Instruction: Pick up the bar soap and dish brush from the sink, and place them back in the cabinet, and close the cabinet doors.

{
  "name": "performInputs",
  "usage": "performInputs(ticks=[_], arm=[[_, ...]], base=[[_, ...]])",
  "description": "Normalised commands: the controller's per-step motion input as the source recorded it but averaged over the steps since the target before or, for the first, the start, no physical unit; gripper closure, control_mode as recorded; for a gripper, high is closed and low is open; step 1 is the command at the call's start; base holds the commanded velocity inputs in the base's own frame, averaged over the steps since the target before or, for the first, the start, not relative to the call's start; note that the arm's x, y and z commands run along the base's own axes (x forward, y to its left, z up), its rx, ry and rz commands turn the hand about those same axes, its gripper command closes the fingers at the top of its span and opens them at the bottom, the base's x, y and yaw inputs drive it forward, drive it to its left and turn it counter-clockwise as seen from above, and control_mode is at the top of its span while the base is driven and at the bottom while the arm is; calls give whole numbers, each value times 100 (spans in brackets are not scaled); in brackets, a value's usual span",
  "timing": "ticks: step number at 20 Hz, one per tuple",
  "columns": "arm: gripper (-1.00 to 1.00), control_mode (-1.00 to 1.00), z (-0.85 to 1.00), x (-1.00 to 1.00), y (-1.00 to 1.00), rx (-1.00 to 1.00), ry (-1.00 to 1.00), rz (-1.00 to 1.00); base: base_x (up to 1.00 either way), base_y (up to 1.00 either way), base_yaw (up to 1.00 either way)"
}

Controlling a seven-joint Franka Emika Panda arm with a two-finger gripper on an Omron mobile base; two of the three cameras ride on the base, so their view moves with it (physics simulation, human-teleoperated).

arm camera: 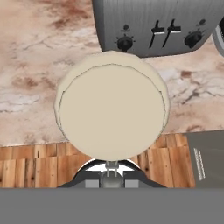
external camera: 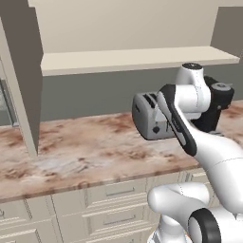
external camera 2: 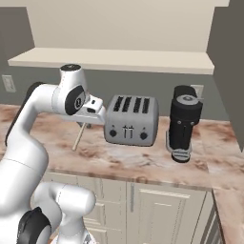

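Marble-veined surface (external camera: 85, 152), mottled pink and brown, runs beneath a plain beige cabinet (external camera: 137, 59) shelf, with cream drawers (external camera: 114, 192) below. A brushed-metal four-slot toaster (external camera 2: 131, 119) sits beside a black coffee machine. The pincer (external camera 2: 86, 120) is clamped on the dish brush (arm camera: 111, 105), held above the surface, its round cream head facing the hand camera.
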Motion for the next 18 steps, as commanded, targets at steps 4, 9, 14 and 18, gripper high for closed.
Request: performInputs(ticks=[4,9,14,18], arm=[[100,100,0,0,0,0,0,0],[100,100,0,0,0,0,0,0],[100,100,0,0,0,0,0,0],[100,-100,0,4,-1,0,0,0]], base=[[19,-34,0],[2,-4,0],[0,0,0],[0,0,0]])
